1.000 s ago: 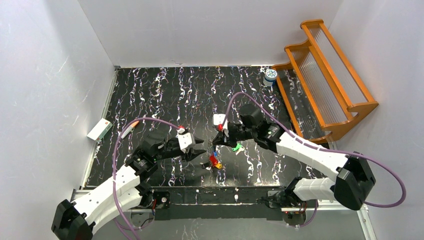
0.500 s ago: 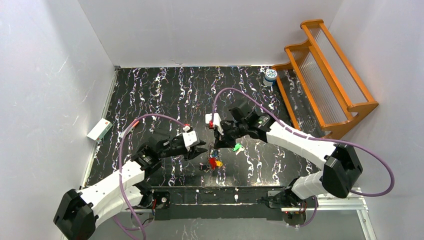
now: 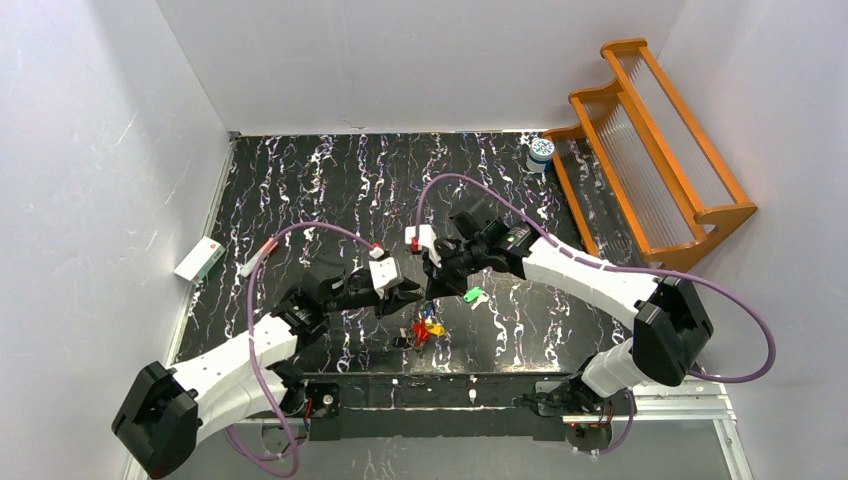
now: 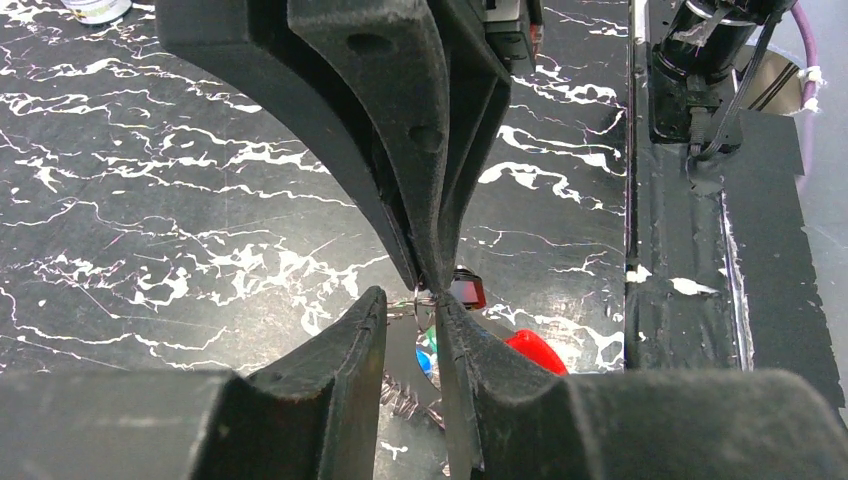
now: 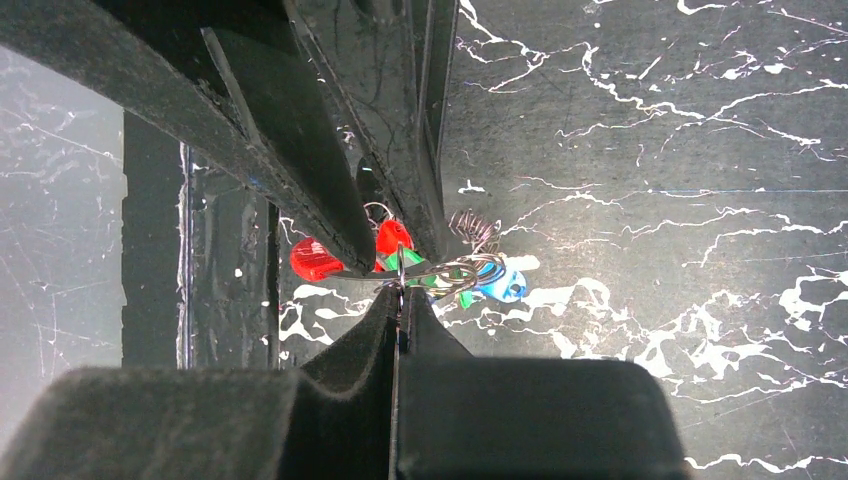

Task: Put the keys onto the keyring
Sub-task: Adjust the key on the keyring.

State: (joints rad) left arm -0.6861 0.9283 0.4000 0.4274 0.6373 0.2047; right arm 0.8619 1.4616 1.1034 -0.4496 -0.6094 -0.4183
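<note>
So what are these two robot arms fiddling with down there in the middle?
They are working on a thin round metal keyring strung with small keys that have red, green and blue plastic heads. The right gripper is shut on the ring's wire. The left gripper sits right against it, jaws a narrow gap apart; whether it has hold of the ring is unclear. One green-headed key lies loose on the black marbled table nearby.

One keyring (image 3: 425, 318), one jar (image 3: 541, 150), one rack (image 3: 725, 212) (one loose green key (image 3: 475, 295)).
</note>
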